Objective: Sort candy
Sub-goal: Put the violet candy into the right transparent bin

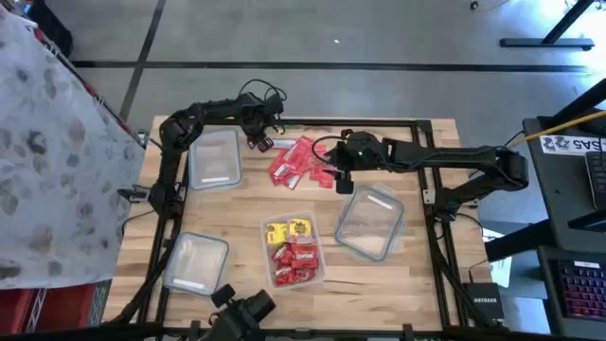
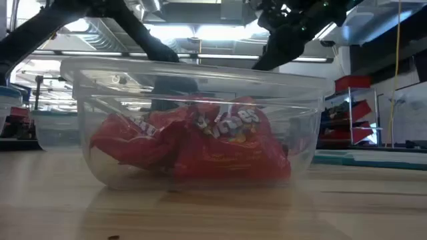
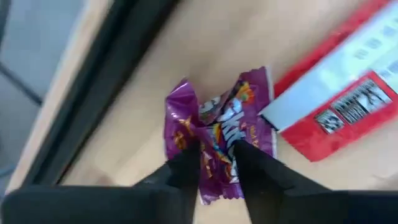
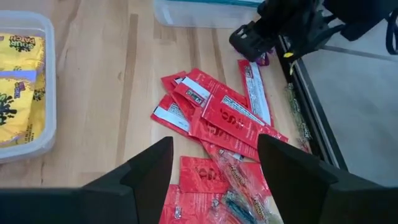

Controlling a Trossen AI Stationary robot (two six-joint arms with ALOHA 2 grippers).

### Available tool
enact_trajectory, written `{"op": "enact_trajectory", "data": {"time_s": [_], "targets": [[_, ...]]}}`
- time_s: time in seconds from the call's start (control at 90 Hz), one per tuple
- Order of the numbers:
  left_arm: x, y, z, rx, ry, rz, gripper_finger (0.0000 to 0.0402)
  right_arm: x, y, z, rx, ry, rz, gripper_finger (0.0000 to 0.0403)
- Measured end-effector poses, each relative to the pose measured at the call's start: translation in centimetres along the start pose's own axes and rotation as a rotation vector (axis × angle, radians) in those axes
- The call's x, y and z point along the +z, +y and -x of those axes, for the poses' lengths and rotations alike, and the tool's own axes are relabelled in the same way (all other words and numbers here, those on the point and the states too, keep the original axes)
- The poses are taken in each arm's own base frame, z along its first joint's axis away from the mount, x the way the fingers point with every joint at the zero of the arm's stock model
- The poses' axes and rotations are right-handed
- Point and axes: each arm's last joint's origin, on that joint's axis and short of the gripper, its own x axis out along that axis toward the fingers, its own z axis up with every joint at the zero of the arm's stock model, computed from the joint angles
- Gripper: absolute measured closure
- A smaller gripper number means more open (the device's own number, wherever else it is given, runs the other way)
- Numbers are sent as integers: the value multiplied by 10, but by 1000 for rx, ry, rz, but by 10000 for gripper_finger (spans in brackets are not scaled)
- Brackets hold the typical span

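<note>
I'm seeing the left end effector [image 3: 214, 155] clenching a purple candy packet [image 3: 217, 127] at the counter's [image 1: 417, 284] 12 o'clock edge; right end effector [image 4: 214, 165] hanging released over the red candy pile [image 4: 217, 118] mid-counter.

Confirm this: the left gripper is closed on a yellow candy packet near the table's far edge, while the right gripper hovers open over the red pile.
Not quite. The packet in the left gripper is purple, not yellow, as the left wrist view shows. The rest holds: the right gripper hovers open over the red pile.
</note>
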Motion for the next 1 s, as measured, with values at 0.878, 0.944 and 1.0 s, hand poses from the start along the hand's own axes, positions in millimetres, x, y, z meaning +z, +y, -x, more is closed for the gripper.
{"op": "enact_trajectory", "data": {"time_s": [0.878,0.944,1.0], "targets": [[-84,-146,176,-184,-191,-226,401,-5,-4,15,-134,90,1,181],[-97,-170,187,-245,-219,-271,401,-3,-5,22,-168,80,-2,181],[-108,-191,194,-290,-254,-301,401,-2,-6,28,-174,63,-8,181]]}}
